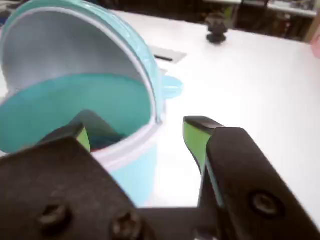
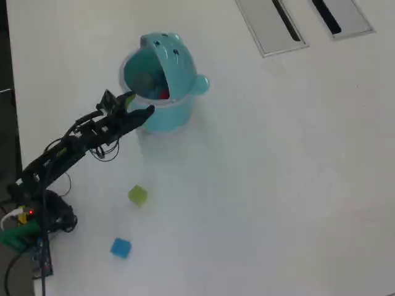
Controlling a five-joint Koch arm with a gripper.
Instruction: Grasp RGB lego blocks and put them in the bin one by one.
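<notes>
- The end effector [image 2: 137, 106] hangs at the near rim of the bin [image 2: 179, 114] in the overhead view, its two dark jaws spread apart with nothing between them.
- In the wrist view the end effector [image 1: 137, 135] shows one green-padded jaw over the bin's opening on the left and the other outside the bin wall on the right, so the rim lies between them; no block is held.
- The bin [image 1: 135, 165] is a light teal round bucket standing upright on the white table [image 2: 278, 185], with its curved flap [image 2: 162, 44] raised at the far side and a small knob [image 2: 200, 83] sticking out to the right in the overhead view.
- A red block [image 2: 164, 94] lies inside the bin, near the right inner wall in the overhead view; in the wrist view only a sliver of red [image 1: 102, 144] shows low in the bucket, behind the left jaw.
- The yellow-green block [image 2: 137, 195] sits on the table, nearer than the bin and well apart from it.
- The blue block [image 2: 121, 248] sits nearer again and slightly left of the yellow-green one, the two apart from each other.
- The arm [image 2: 68, 151] reaches from its base at the near left corner towards the bin.
- Two grey slotted panels [image 2: 271, 24] are set into the table at the far right.
- A small dark object [image 1: 217, 27] stands far off on the table in the wrist view; it is too blurred to tell what it is.
</notes>
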